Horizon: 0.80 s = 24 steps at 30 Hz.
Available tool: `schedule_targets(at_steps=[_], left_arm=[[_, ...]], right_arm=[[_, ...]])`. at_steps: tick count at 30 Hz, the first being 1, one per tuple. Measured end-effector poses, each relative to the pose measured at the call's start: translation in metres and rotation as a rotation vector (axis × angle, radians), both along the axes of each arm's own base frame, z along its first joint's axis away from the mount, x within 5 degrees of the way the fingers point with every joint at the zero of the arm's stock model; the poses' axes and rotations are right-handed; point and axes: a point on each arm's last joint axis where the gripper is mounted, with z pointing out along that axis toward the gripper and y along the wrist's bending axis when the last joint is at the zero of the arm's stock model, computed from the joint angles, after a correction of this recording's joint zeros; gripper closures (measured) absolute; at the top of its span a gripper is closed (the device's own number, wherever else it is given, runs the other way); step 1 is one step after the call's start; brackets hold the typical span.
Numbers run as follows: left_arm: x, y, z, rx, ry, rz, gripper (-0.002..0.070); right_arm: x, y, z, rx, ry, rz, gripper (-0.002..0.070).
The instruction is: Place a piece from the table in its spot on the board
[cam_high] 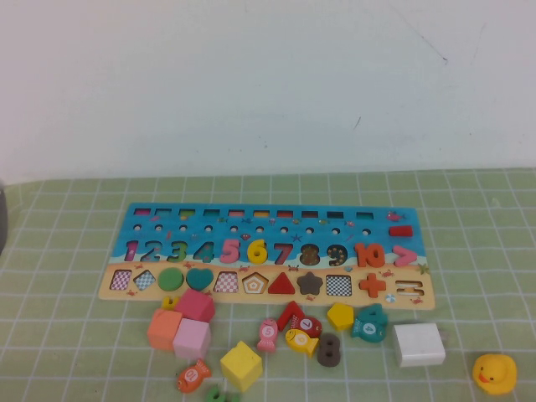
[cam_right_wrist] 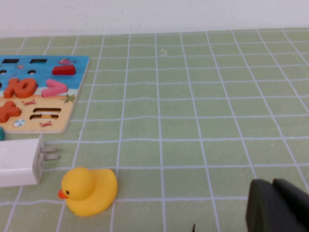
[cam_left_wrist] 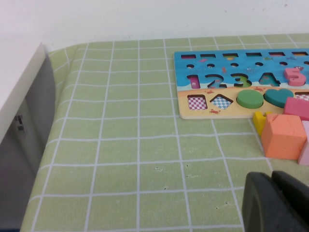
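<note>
6 (cam_high: 257, 249) sits in its slot on board (cam_high: 142, 219), between 5 and 7; looks seated, flushness not certain. Left gripper (cam_left_wrist: 274, 203) well above table (cam_left_wrist: 120, 159), well left of board, pincer closed, empty. Right gripper (cam_right_wrist: 276, 207) near duck (cam_right_wrist: 89, 190), closed, empty. Judgement: placement done; park both clear of the loose pieces

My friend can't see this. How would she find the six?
On the green table lies the board; follow its blue numeral row. The 6 sits between the pink 5 and red 7, bright yellow against both. Left gripper and right gripper hover well above the table, off the board.
</note>
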Motion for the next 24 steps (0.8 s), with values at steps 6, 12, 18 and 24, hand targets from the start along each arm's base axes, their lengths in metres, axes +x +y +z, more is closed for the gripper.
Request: schedule_targets(at_steps=[6, 12, 18, 24], left_arm=[[-0.0001, 0.0000, -0.0002, 0.000, 0.002, 0.000, 0.0676], [0.0000, 0.0003, -0.0002, 0.000, 0.002, 0.005, 0.0676], [0.0001, 0.0035, -0.0002, 0.000, 0.002, 0.066, 0.0676], [0.0000, 0.0067, -0.0002, 0.000, 0.002, 0.126, 0.0676]], right_arm=[[0.0000, 0.0000, 0.0000, 0.000, 0.000, 0.000, 0.0678], [0.0000, 0.0000, 0.0000, 0.000, 0.000, 0.000, 0.0678], [0.0000, 0.0000, 0.0000, 0.000, 0.000, 0.000, 0.0678], [0.0000, 0.0000, 0.0000, 0.000, 0.000, 0.000, 0.0678]])
